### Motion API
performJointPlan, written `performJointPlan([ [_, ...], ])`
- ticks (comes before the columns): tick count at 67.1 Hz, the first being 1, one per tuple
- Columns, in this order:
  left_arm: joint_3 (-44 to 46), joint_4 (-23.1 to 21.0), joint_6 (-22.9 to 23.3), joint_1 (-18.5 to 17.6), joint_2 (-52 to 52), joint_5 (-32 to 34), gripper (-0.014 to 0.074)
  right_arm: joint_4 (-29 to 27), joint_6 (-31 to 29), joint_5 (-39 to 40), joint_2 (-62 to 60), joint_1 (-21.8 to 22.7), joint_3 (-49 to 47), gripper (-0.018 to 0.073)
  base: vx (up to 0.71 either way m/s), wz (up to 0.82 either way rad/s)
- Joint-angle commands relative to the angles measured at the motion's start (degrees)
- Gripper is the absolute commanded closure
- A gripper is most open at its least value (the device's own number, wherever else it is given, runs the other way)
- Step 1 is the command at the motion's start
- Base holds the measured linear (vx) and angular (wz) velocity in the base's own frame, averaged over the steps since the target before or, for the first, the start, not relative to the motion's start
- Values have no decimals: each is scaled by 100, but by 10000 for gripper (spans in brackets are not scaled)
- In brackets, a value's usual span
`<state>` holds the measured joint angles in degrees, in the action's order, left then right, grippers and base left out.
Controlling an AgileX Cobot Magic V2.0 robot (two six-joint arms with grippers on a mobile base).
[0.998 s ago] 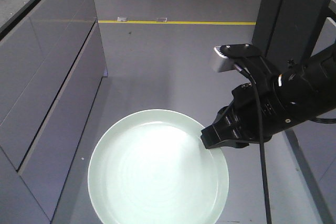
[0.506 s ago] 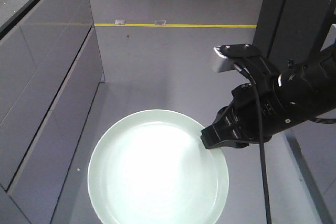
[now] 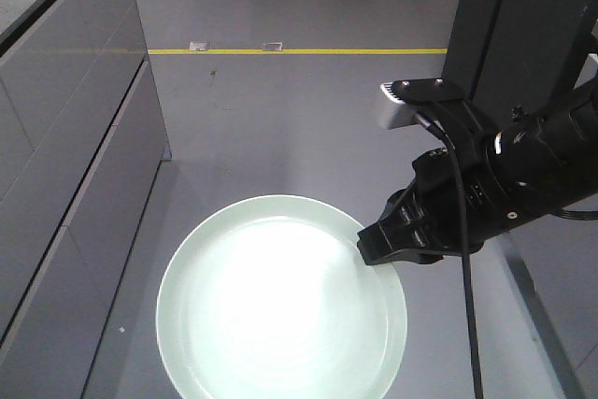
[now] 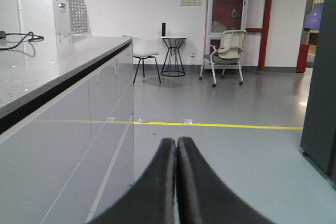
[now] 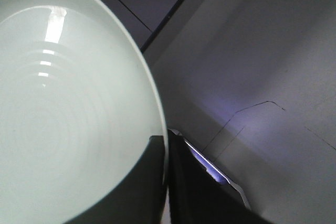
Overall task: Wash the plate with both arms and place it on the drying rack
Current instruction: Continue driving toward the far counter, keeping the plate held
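The round pale mint-green plate (image 3: pixel 280 301) hangs flat above the grey floor in the front view. My right gripper (image 3: pixel 374 251) is shut on its right rim, and the black right arm with its small grey module (image 3: pixel 397 105) reaches in from the right. In the right wrist view the plate (image 5: pixel 68 103) fills the left and the right gripper (image 5: pixel 166 148) pinches its rim. My left gripper (image 4: pixel 177 148) is shut and empty in the left wrist view, pointing along the floor. The drying rack is out of view.
A long grey counter with cabinet fronts (image 3: pixel 65 165) runs along the left, also in the left wrist view (image 4: pixel 63 108). A yellow floor line (image 3: pixel 299 50) crosses ahead. A dark pillar (image 3: pixel 514 25) stands at right. Chairs and a small table (image 4: pixel 173 51) stand far back.
The background has shifted: the counter and yellow line moved left and down in the front view. The plate and right arm hold the same place in the frame.
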<state>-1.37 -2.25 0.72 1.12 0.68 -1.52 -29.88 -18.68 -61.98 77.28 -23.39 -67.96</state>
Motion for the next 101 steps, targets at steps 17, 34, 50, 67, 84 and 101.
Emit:
performJointPlan([
  [17,158,-19,30,-10,80,420,603,-206,-31,161,-183,15,-145,561,14,-8],
  [34,158,-19,30,-10,80,420,603,-206,-31,161,-183,15,-145,561,12,-12],
  [50,158,-19,30,-10,80,420,603,-206,-31,161,-183,15,-145,561,12,-13],
  [67,158,-19,30,-10,80,420,603,-206,-31,161,-183,15,-145,561,12,-14],
  [84,158,-19,30,-10,80,420,603,-206,-31,161,-183,15,-145,561,13,-14],
  [101,158,-19,30,-10,80,420,603,-206,-31,161,-183,15,-145,561,14,-15],
])
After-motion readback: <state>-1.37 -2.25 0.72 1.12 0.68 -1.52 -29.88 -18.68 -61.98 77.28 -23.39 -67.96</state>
